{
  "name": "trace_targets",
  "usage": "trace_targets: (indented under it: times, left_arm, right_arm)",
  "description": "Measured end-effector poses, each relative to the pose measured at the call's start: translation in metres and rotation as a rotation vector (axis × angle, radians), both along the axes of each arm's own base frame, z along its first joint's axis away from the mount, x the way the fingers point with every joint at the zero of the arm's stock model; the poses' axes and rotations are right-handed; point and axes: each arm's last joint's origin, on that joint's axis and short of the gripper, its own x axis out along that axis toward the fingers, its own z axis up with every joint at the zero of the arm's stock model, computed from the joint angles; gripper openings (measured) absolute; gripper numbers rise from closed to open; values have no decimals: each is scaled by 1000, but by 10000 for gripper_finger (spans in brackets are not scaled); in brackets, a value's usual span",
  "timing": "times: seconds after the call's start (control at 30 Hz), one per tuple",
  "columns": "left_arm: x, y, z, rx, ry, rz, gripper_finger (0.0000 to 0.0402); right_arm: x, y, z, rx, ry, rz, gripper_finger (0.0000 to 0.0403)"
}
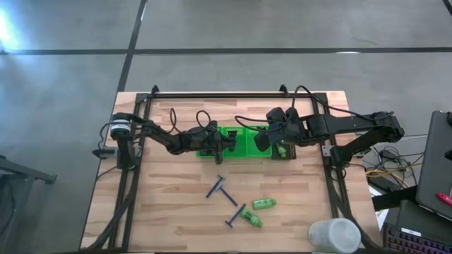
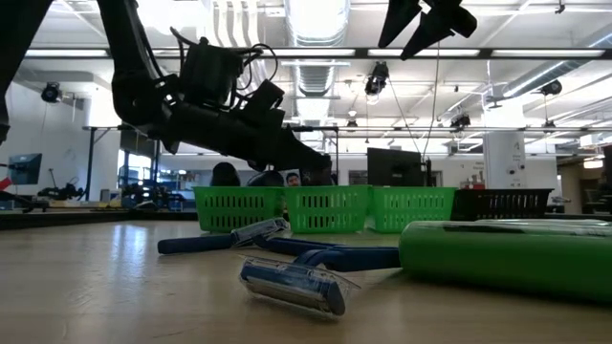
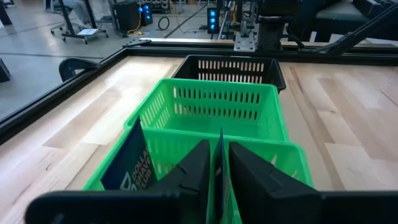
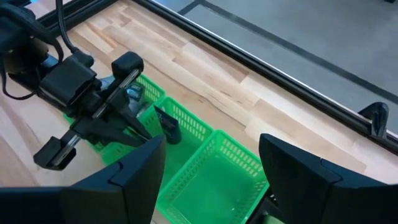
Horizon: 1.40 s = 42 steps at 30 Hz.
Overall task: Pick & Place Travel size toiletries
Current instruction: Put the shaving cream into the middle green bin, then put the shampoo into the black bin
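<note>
Left jaws point(image 3: 217, 171) pinch a dark tube point(image 3: 219, 163) above wooden table point(image 1: 176, 212).

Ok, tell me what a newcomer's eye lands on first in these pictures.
The bright green tray at the table's centre stands out, with the left tool shut on a dark flat tube over its middle compartment, and the right tool open above the tray's right end. Nearer the front edge lie two razors and two green mini bottles.

Left gripper point(image 4: 163, 126) with dark tube point(image 4: 168, 127) over green tray point(image 4: 233, 158)
</note>
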Motion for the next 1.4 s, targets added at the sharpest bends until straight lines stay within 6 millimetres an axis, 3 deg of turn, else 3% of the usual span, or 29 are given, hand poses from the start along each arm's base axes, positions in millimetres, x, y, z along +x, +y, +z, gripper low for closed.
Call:
trace_targets:
  times: [0.33,0.57,0.73,0.87,0.97,1.03,1.23,1.4]
  left_arm:
    - [2,0,5,-2,-1,1,95]
    - [-2,0,22,-7,81,7,133]
    - [-13,-3,51,-41,172,9,164]
    - [-26,-10,92,-46,184,-6,180]
    - [-40,-21,122,-97,216,-23,183]
    - [-50,-32,131,-146,289,-39,182]
    - [-72,-84,131,-306,529,-43,181]
    - [-89,-140,126,-336,559,-5,181]
  right_arm:
    - [0,0,0,-2,7,2,231]
    - [0,0,0,-4,12,8,248]
    - [0,0,-1,-6,15,10,266]
    - [0,0,-1,0,21,23,276]
    - [0,2,-2,60,30,66,282]
    - [0,3,-3,108,34,93,284]
    - [-4,15,-25,327,129,216,288]
    - [-13,57,-54,369,270,501,277]
